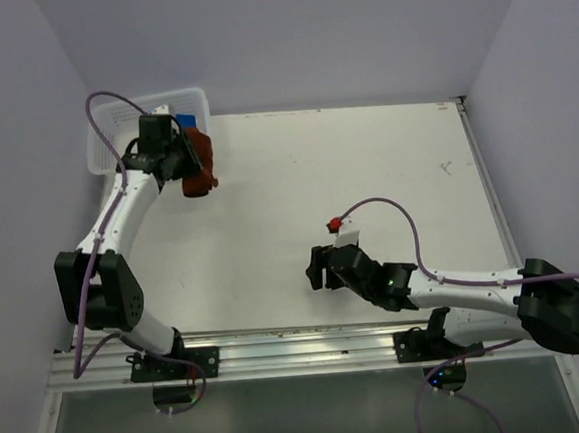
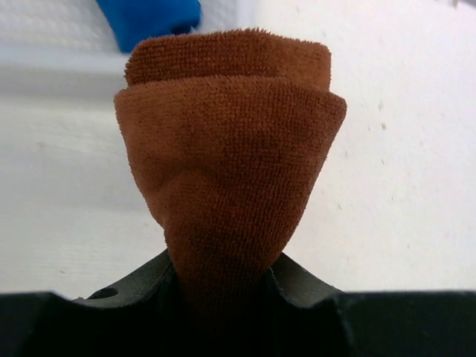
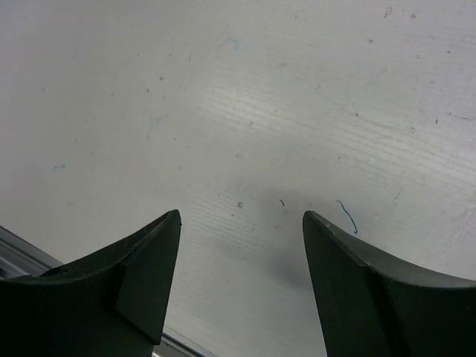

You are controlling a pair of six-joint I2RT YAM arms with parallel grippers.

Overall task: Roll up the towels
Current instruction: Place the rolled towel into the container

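The left fingers (image 2: 306,288) grasp the rust-brown towel (image 2: 230,171), right fingers (image 3: 141,275) released; fetching step, next probably spreading it on the counter (image 1: 366,170).

Rust-brown towel (image 2: 227,186): folded, bunched at one end, held aloft. Blue towel (image 2: 149,18): behind, mostly hidden.

I see the left arm (image 1: 119,215) at eight o'clock and the right arm (image 1: 465,283) at four: white links, black joints, each trailing a lilac cable (image 1: 381,200). The right gripper (image 3: 242,216) has matte black fingers (image 3: 141,290), with a red plug (image 1: 335,222) at its wrist.
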